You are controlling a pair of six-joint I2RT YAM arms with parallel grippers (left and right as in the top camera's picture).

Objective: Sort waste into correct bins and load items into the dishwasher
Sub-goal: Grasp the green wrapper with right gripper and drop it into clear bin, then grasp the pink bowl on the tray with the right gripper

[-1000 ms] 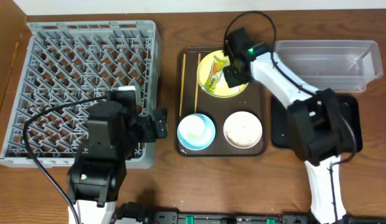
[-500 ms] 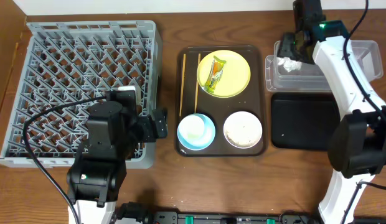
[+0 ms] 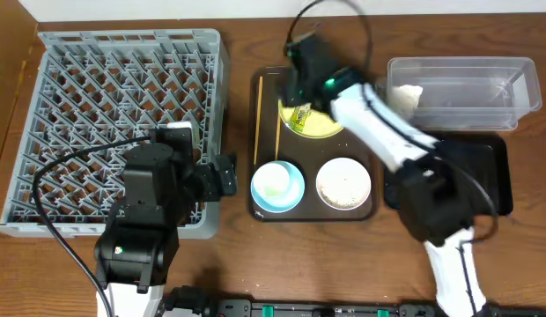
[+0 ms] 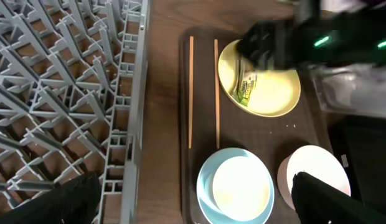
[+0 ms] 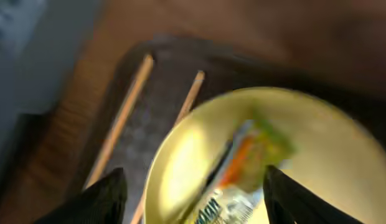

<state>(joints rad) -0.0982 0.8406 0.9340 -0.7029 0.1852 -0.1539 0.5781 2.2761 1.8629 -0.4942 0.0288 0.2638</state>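
1. Here, the right gripper (image 3: 299, 92) hangs over the yellow plate (image 4: 277, 93) at the back of the brown tray (image 4: 203, 112), its arm stretched in from the right side of the wooden table (image 3: 238, 44).
2. Its two fingers (image 5: 109, 196) stand apart in the blurred wrist view, with the green-yellow wrapper (image 5: 243, 165) lying on the plate between them. Whether they touch the wrapper cannot be told.
3. The crumpled tissue (image 3: 405, 93) sits inside the clear tub (image 3: 484, 84), at its left end. The black tray (image 3: 498, 158) lies just in front of the tub, partly hidden by the arm.
4. The chopsticks (image 4: 216, 93) lie side by side on the brown tray, just left of the plate, running front to back.
5. At the front of the brown tray, the blue bowl (image 3: 258, 192) stands beside the white bowl (image 3: 320, 180), which holds only a few small specks (image 3: 345, 185).
6. The left gripper (image 3: 222, 174) hovers with its fingers wide apart, just beside the right edge of the grey dish rack (image 3: 97, 97). The rack fills the left side of the table, and its wrist camera looks down on the blue bowl and the chopsticks.
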